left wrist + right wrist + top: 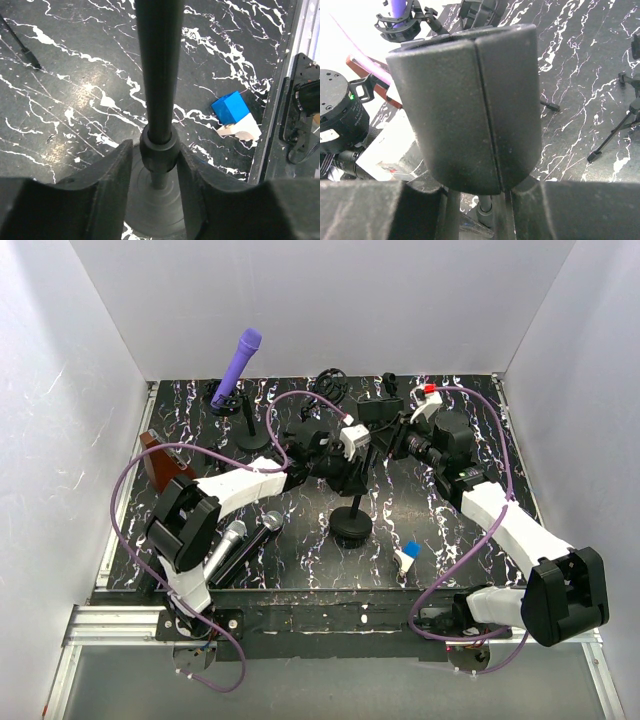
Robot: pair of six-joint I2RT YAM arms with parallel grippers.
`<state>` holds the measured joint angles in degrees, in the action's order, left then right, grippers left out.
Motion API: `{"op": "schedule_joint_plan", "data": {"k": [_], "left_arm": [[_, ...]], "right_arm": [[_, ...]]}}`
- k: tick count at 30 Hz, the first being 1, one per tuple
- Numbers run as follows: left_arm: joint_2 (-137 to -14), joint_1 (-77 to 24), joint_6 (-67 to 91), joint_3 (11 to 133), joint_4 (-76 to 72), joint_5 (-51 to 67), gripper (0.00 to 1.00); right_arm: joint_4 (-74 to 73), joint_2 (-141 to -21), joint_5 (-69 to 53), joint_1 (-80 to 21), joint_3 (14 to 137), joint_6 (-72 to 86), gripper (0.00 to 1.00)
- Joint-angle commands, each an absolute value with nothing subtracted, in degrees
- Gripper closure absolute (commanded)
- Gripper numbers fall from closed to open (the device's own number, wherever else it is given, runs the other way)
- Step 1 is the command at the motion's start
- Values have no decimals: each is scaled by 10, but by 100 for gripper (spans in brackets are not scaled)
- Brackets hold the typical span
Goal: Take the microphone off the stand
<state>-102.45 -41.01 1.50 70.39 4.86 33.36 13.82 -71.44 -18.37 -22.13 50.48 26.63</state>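
At the far left edge a brown block (160, 462) stands on the black marbled table (300, 560). Just right of it, near the front, two spare microphones (228, 548) lie flat, side by side. Further back, a purple microphone (243, 352) sits tilted in its own small stand (250, 432), well away from both arms.

The left gripper (156, 175) reaches into the middle of the table and hangs about halfway up the centre stand (352, 525). Its two fingers (107, 190) hug the pole (159, 75) on either side, well above the round base and drawn in tight against the collar there. It has hold of nothing else.

Up at the top of that stand is the microphone (470, 105), a dark cylinder with a seam down its face, not yet off its stand. The right gripper (477, 200) comes in from the right with its fingers clamped on either side of it. The cylinder fills the wrist view, so I cannot make out where the fingertips meet it.

Near the front, right of the base, lies a small blue and white block (408, 555).
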Motion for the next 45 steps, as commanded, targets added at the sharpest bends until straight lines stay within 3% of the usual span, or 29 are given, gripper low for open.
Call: {"op": "schedule_joint_plan", "data": {"k": [1,5,7,13,18,21,23,25,27,31,35,45], "left_arm": [[-1019,-413,32,741,21,352,65],[-1018,-417,38,749,28,350,81],[-1013,-424,31,755,38,323,100],[-992,-514,-13,764,67,-164,100],[-998,-518,32,770,111,-205,100],[-982,-513,26,751,124,-136,96],[-963,-504,13,732,120,-38,57],[-944,-487,-13,721,120,91,38],[-935,-467,-22,720,129,177,30],[-945,-413,-4,721,130,348,30],[-973,-381,25,721,115,444,35],[-1006,-389,3,735,110,496,52]], "right_arm": [[134,-717,-175,-221,523,283,99],[105,-723,-168,-221,543,292,99],[42,-729,-133,-223,569,315,99],[-194,-768,95,-252,697,482,99],[-321,-806,195,-282,774,562,99],[-268,-802,185,-283,745,518,99],[-212,-790,156,-279,707,464,99],[-131,-774,96,-272,664,401,99],[-72,-764,32,-268,629,355,99],[45,-749,-87,-265,574,295,99],[121,-743,-172,-265,544,279,99],[108,-741,-126,-263,548,296,99]]}}
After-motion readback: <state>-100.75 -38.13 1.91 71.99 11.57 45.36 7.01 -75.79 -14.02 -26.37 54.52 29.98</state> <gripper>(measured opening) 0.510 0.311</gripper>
